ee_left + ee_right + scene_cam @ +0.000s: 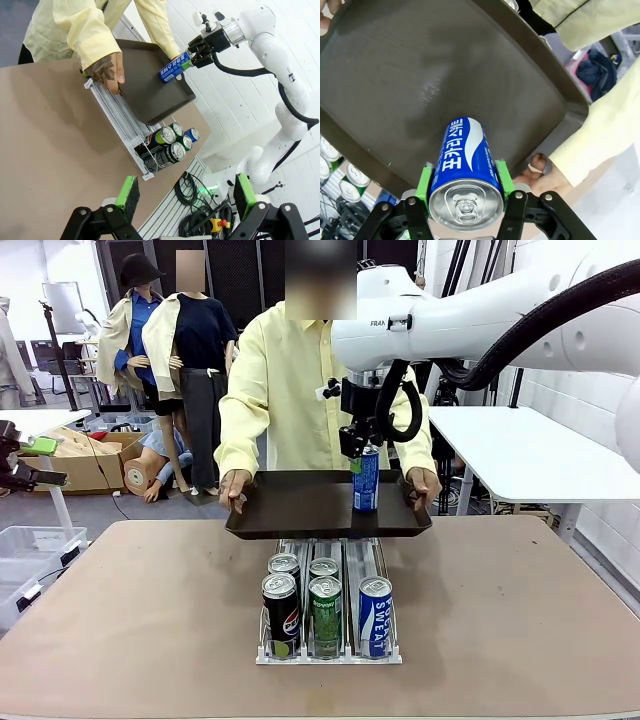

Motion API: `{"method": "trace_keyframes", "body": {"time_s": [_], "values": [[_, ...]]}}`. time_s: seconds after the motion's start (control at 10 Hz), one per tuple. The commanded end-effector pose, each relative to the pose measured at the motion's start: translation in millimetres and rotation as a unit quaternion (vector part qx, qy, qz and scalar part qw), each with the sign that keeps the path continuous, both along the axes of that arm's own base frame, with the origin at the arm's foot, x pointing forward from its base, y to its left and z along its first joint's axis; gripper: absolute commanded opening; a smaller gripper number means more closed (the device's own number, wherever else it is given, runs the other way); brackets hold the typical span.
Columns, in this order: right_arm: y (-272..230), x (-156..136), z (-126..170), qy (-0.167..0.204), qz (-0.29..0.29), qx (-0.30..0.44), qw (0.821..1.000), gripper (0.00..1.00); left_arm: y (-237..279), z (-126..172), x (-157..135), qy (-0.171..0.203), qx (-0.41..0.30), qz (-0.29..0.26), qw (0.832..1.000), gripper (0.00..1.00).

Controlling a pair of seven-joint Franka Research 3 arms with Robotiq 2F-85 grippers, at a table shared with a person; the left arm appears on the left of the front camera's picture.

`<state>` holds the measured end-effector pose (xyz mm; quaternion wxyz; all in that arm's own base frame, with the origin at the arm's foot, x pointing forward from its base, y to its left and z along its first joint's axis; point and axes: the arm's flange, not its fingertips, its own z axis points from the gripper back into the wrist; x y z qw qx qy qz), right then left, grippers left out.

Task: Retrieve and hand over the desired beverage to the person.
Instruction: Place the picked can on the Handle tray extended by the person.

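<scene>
Handover step: right gripper (357,452) clamped on the blue can (366,482), upright on or just above the person's (290,390) tray (295,508); left gripper (185,192) hangs, jaws apart. Next: seat it, release, lift clear

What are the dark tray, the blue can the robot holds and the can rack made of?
Tray: probably plastic, matte dark brown, dull sheen. Blue can: metal, likely aluminium; glossy printed wall, bare silvery lid with pull tab. Rack: seemingly clear plastic; see-through front lip.
</scene>
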<state>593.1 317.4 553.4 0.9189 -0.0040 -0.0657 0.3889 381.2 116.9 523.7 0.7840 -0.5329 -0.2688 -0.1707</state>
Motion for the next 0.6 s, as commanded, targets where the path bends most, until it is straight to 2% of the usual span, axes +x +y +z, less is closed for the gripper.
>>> {"method": "trace_keyframes", "body": {"time_s": [0.0,0.2,0.4,0.5], "values": [[5.8,11.0,12.3,0.019,0.007,0.008,1.0,0.0,0.6,2.3,-0.2,-0.006,-0.012,0.001,1.0,1.0],[4.6,15.3,12.2,0.036,0.002,0.01,0.999,0.0,0.6,2.3,-0.2,-0.006,-0.012,0.001,1.0,1.0],[4.3,15.3,14.1,0.037,0.004,0.011,0.999,0.0,0.6,2.3,-0.2,-0.006,-0.012,0.001,1.0,1.0],[4.5,15.0,15.7,0.038,0.004,0.011,0.999,0.06,0.6,2.3,-0.2,-0.006,-0.012,0.001,1.0,1.0]]}}
